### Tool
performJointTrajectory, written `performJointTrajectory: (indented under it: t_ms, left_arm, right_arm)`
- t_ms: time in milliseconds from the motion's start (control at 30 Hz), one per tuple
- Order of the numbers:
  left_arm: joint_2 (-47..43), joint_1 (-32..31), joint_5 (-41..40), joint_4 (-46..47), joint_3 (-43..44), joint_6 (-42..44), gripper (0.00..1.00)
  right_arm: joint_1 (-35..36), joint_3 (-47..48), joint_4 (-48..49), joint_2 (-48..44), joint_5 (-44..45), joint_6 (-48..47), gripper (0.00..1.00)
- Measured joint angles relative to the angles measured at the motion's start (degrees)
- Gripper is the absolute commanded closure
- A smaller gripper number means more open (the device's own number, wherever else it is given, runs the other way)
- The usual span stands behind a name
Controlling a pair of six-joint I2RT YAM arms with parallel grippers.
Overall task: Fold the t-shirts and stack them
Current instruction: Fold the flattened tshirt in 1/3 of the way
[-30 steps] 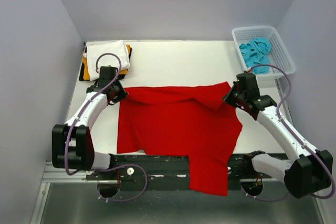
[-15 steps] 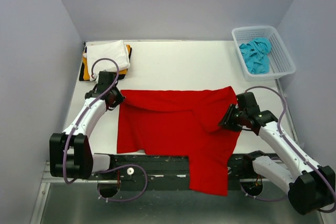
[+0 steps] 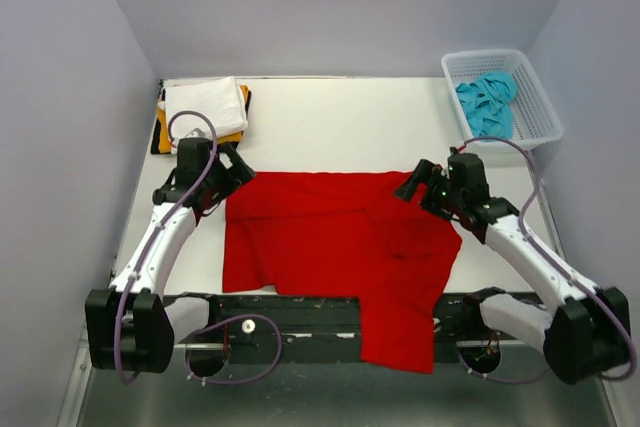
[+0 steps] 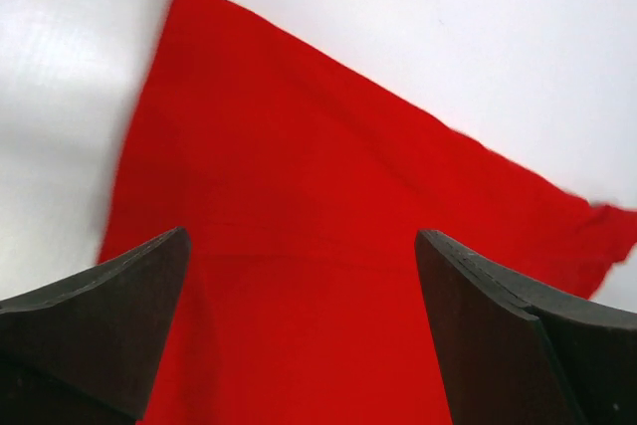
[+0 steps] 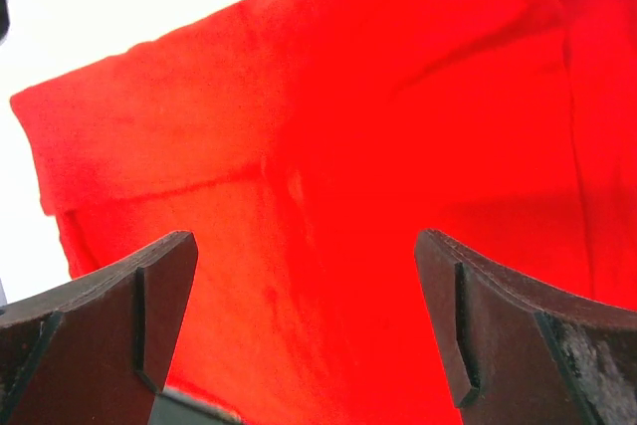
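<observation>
Bright even light, blurred wrist views

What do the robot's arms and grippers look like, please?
The left arm and right arm have white shells, black joints and a looping purple cable each. The left gripper and right gripper have two dark, wedge-shaped fingers.

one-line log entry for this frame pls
left gripper: open, above red t-shirt | right gripper: open, above it | state: on table, part hanging off near edge
</observation>
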Motion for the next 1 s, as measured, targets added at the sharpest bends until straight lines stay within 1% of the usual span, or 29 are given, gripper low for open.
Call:
performJointTrajectory:
  t_ms: [33,67,133,233,333,467,567,733,800,1000]
  left_arm:
    - [0.9,0.0,2.2,1.4,-0.2,0.0,0.01]
    - [3.8,-0.2,5.9,3.8,-0.4,0.0,0.02]
    - [8.9,-0.5,9.9,6.5,-0.3,0.0,0.01]
    - [16.2,-1.0,13.6,8.5,0.1,0.0,0.01]
    - [22.4,-1.2,16.1,9.8,0.7,0.0,0.01]
    - [27.5,-1.2,17.3,9.1,3.7,0.8,0.01]
    - [30.4,-1.2,19.6,8.4,7.2,1.4,0.01]
    - [35.6,-1.2,21.4,5.3,14.5,2.7,0.02]
    - [39.5,-1.4,22.4,4.1,18.3,3.1,0.01]
    - [46.0,-1.6,24.1,-0.3,26.5,3.4,0.01]
  right_arm:
    - [0.0,0.1,3.8,3.0,-0.1,0.0,0.0]
    - [0.0,0.6,7.2,7.0,-0.1,0.0,0.0]
    - [0.0,2.8,11.7,15.8,-0.1,-0.2,0.0]
    - [0.0,6.9,16.3,27.4,0.9,-0.7,0.0]
    - [0.0,10.5,18.7,35.1,4.0,-1.7,0.0]
    - [-0.1,16.5,19.2,40.5,10.7,-3.6,0.0]
    - [-0.2,18.6,19.2,42.9,13.6,-4.8,0.0]
    - [-1.3,23.1,19.2,46.9,16.0,-5.4,0.0]
    - [-2.2,24.5,19.3,48.1,16.7,-4.7,0.0]
    - [-4.9,27.3,19.2,50.3,18.4,-2.4,0.0]
